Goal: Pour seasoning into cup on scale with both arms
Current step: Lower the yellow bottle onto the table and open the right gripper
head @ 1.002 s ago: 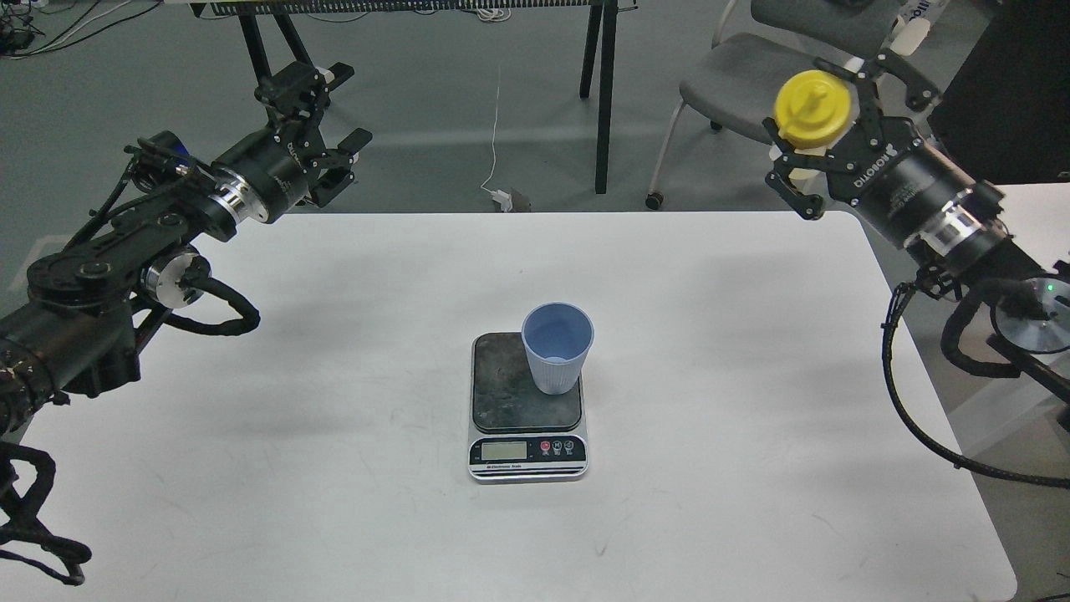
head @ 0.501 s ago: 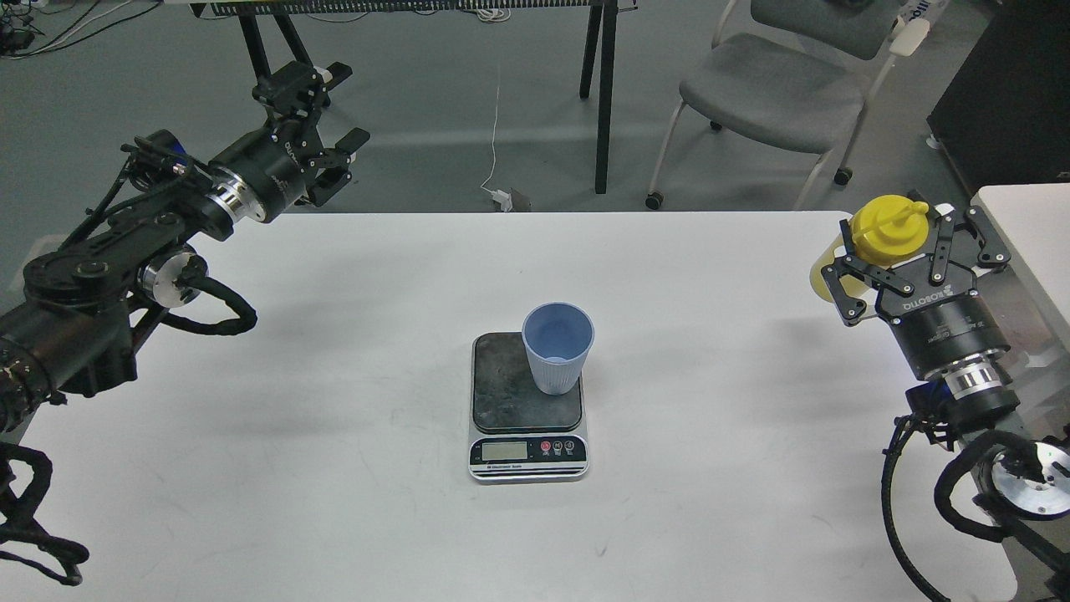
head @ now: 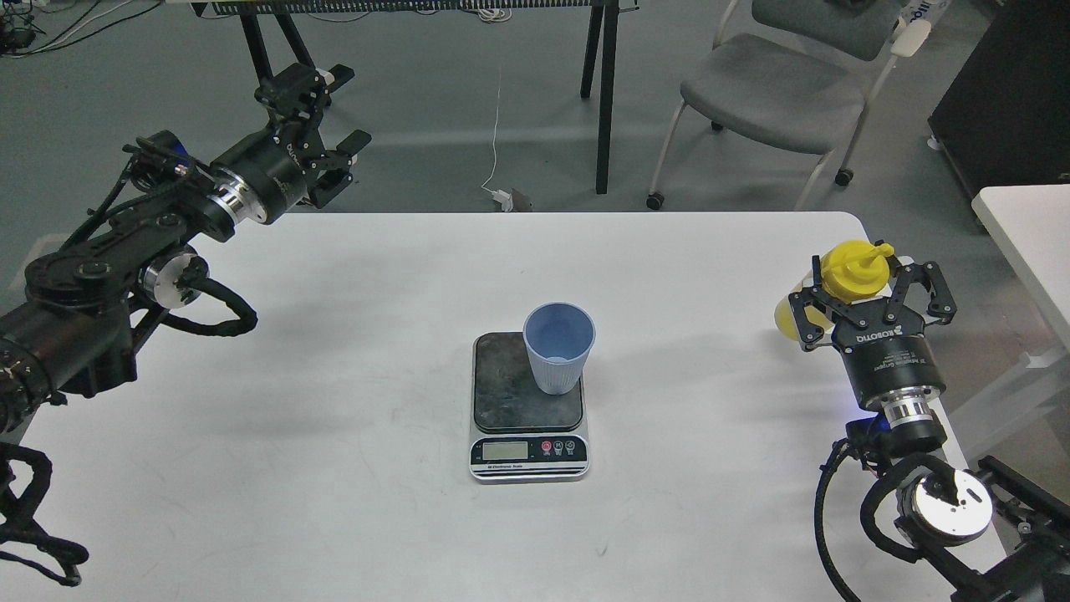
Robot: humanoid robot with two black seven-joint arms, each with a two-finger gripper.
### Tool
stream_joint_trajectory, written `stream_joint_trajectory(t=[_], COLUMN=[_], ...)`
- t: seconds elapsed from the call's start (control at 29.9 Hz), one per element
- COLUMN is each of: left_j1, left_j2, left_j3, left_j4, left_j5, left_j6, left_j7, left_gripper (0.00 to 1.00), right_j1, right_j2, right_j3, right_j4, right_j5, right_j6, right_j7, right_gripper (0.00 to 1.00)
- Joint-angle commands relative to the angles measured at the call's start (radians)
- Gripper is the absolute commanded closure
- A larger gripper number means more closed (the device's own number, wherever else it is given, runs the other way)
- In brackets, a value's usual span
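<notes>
White table [head: 334, 418] carries the scale [head: 527, 405] with the cup [head: 558, 347] at its rear right corner; right gripper [head: 865, 288] clamps the seasoning [head: 848, 272] near the right edge; left gripper [head: 313, 117] spread, empty; carry it upright, tip slowly over the rim.

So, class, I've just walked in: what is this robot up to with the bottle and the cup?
The right gripper holds the yellow seasoning bottle near the table's right edge, cap up, well away from the cup. The blue cup stands on the scale at mid-table, looking empty. The left gripper hangs open beyond the far left corner, holding nothing. No pouring is under way.
</notes>
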Motion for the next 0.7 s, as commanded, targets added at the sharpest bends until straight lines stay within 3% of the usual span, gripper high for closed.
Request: stream_joint_trajectory(t=[0.0, 0.4, 0.67], left_j1=[-0.001, -0.001, -0.001], left_j2=[0.001, -0.002, 0.001], left_j3=[0.002, 0.003, 0.003], left_j4=[0.0, -0.005, -0.005], left_j5=[0.001, 0.004, 0.004], left_j6=[0.0, 0.002, 0.0], left_j7=[0.0, 0.0, 0.0], left_gripper=[0.13, 0.13, 0.13], right_j1=[-0.019, -0.033, -0.034], right_j2=[0.014, 0.033, 0.07], right_j3=[-0.002, 0.006, 0.003], right_j4=[-0.053, -0.068, -0.112], right_j5=[-0.001, -0.003, -0.006], right_j6=[0.0, 0.0, 0.0], right_j7=[0.0, 0.003, 0.01], right_gripper=[0.58, 0.58, 0.49])
